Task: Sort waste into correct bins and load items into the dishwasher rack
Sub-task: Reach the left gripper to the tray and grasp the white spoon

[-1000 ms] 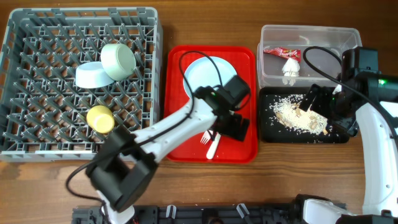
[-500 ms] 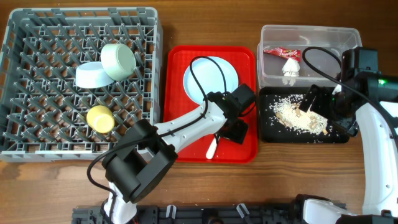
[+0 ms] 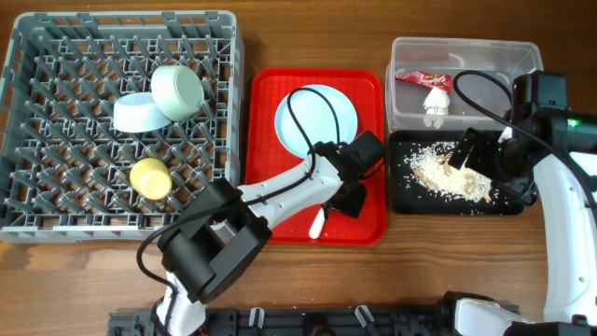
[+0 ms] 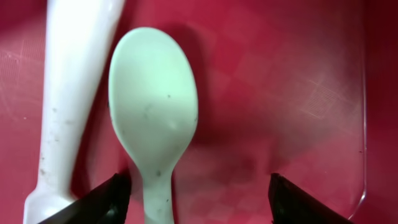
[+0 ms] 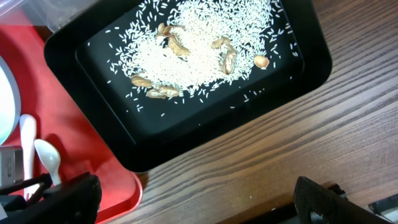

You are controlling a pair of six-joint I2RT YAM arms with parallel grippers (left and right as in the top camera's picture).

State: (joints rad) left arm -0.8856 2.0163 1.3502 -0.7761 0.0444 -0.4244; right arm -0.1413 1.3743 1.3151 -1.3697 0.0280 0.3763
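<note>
My left gripper (image 4: 199, 202) is low over the red tray (image 3: 270, 93), open, its jaws astride the handle of the white spoon (image 4: 154, 106). The handle lies close to the left finger (image 4: 112, 199) and is not pinched. The white fork's handle (image 4: 74, 93) lies just left of the spoon. The pale blue plate (image 3: 315, 119) sits at the tray's far end. A mint bowl, a white bowl and a yellow cup (image 3: 149, 177) sit in the grey rack (image 3: 56, 56). My right gripper (image 5: 196, 199) hangs open over the black tray (image 5: 311, 68) of rice crumbs (image 5: 199, 50).
A clear tub (image 3: 504, 56) behind the black tray holds a red sauce packet (image 3: 422, 78) and a crumpled white scrap (image 3: 436, 101). Some peanut-like bits (image 5: 174, 40) lie among the rice. My left arm's cable loops over the plate.
My left gripper has shifted toward the near end of the red tray, onto the cutlery, and its jaws have narrowed around the spoon handle. The right arm has not moved.
</note>
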